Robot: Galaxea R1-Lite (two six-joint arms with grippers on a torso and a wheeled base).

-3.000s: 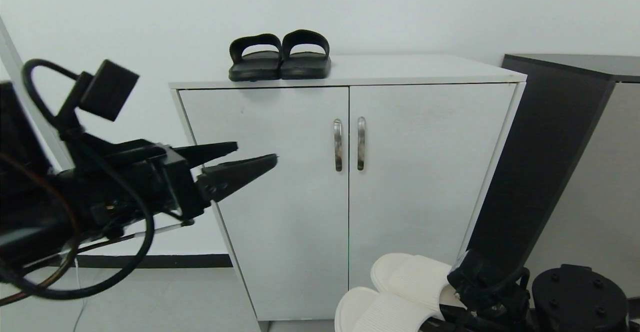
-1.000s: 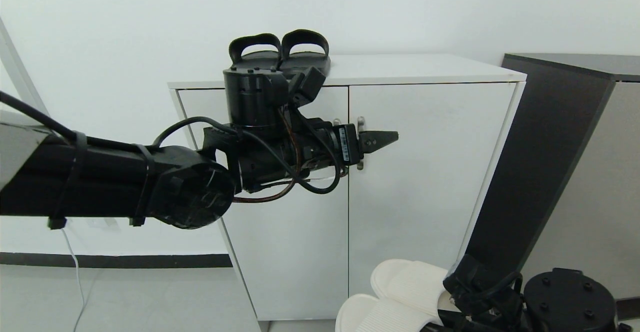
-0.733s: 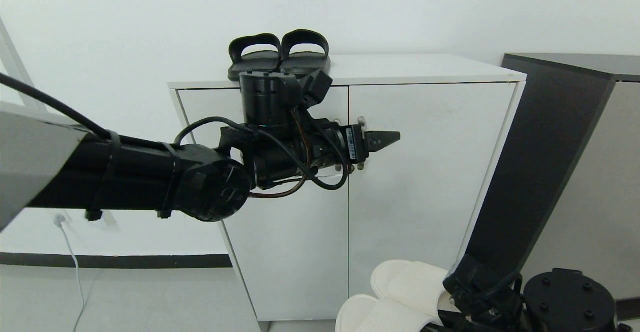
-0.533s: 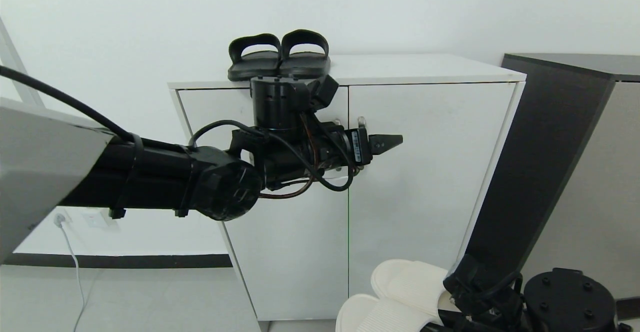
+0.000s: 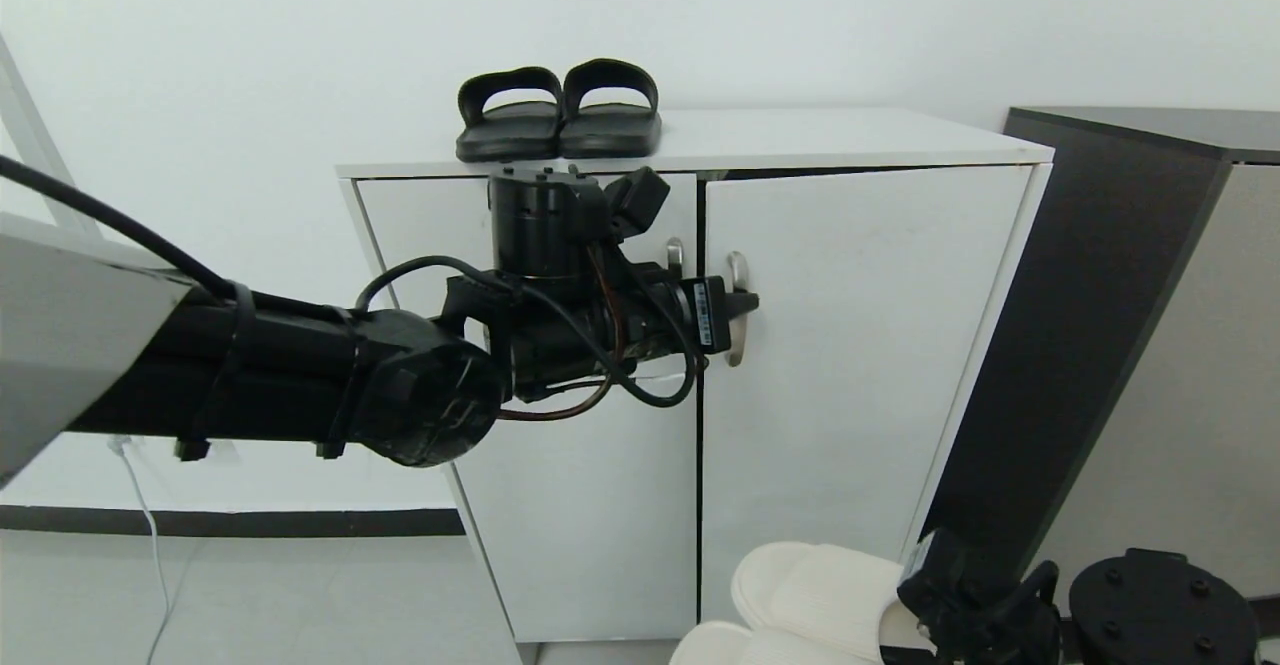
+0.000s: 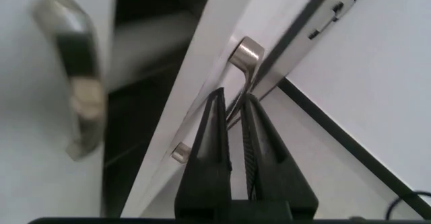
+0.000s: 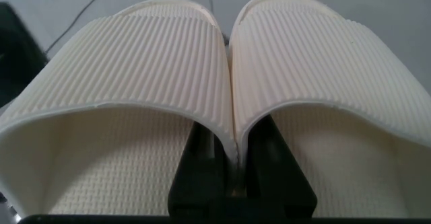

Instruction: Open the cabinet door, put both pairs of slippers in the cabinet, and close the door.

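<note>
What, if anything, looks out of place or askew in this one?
Only the right cabinet door sits ajar, a dark gap along its top and centre seam; the left gripper is shut on its handle, so that fits the task. Nothing else stands out.

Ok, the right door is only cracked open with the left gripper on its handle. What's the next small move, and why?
Probably pull the handle outward along the door's arc. The left gripper is shut on it, and the right door shows just a dark gap at its top edge, too narrow for the white slippers in the right gripper.
</note>
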